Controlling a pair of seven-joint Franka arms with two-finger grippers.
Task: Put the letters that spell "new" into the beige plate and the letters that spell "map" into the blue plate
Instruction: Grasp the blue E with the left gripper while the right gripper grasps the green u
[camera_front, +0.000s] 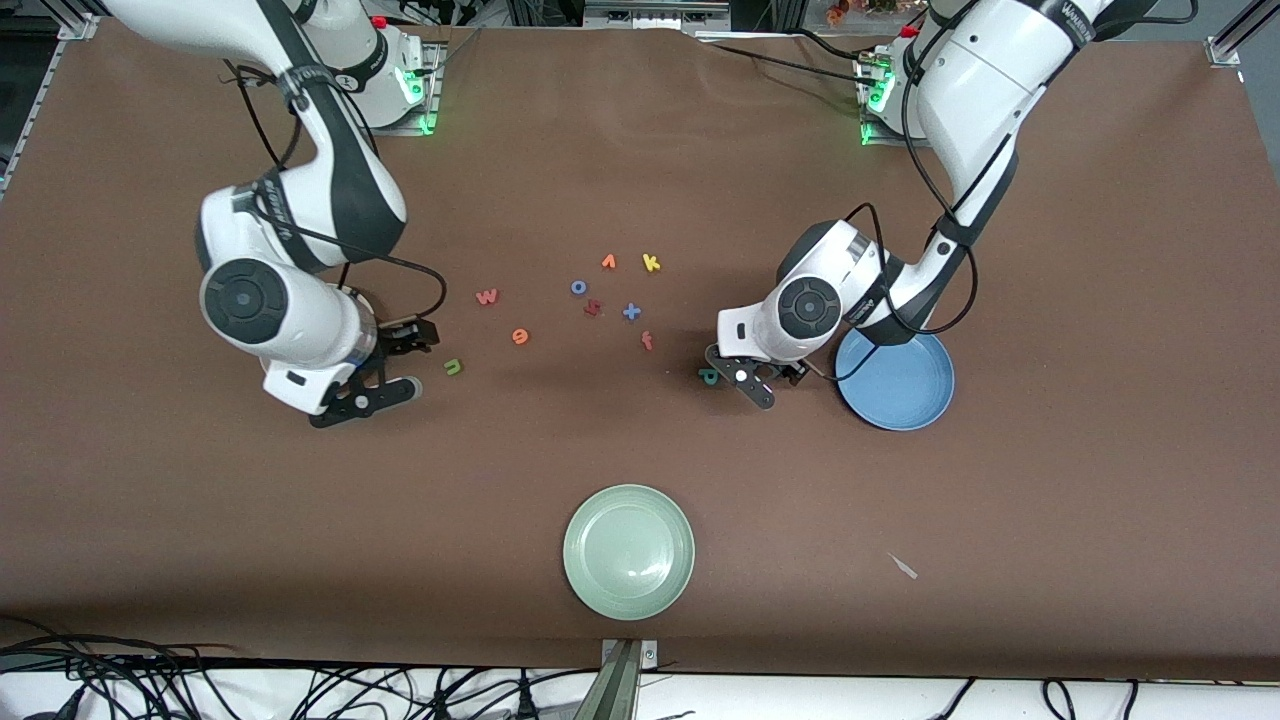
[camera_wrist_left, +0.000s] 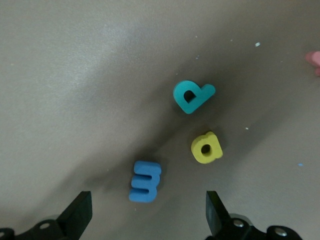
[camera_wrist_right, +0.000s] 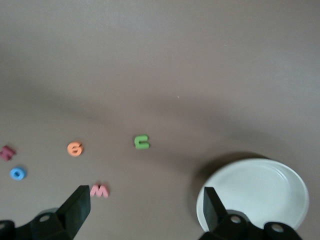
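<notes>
Two of the six task letters cannot be seen from the front camera: the blue m (camera_wrist_left: 145, 181) and the yellow a (camera_wrist_left: 206, 148) lie under the left end effector (camera_front: 752, 375) and its wrist housing, and only the left wrist view shows them, flat on the brown desk (camera_front: 640, 150) between the spread fingers. The teal p (camera_front: 708, 376) peeks out at the edge of that end effector in the front view; at the wrist it lies just beside the a, apart from it. The left end effector is released, with nothing between its fingers.

The blue plate (camera_front: 897, 384) sits just beside the left end effector, toward the left arm's end of the desk, and the arm's forearm covers part of its rim.

The beige plate (camera_wrist_right: 252, 195) is hidden in the front view beneath the right arm's wrist; the right wrist view shows it directly under the right end effector (camera_front: 385, 365), partly cut off by the frame and one finger. That end effector is also released and empty.

Near the right end effector lie the green n (camera_front: 454, 367), the orange e (camera_front: 520, 336) and the red-pink w (camera_front: 487, 296), well apart from each other.

Between the two end effectors sits a loose cluster: a blue o (camera_front: 578, 287), an orange v-shaped letter (camera_front: 608, 262), a yellow k (camera_front: 651, 263), a dark red letter (camera_front: 593, 308) too small to read, a blue cross shape (camera_front: 631, 312) and a small red letter (camera_front: 647, 341). A pale green plate (camera_front: 629, 551) rests nearest the front camera, clear of both arms.
</notes>
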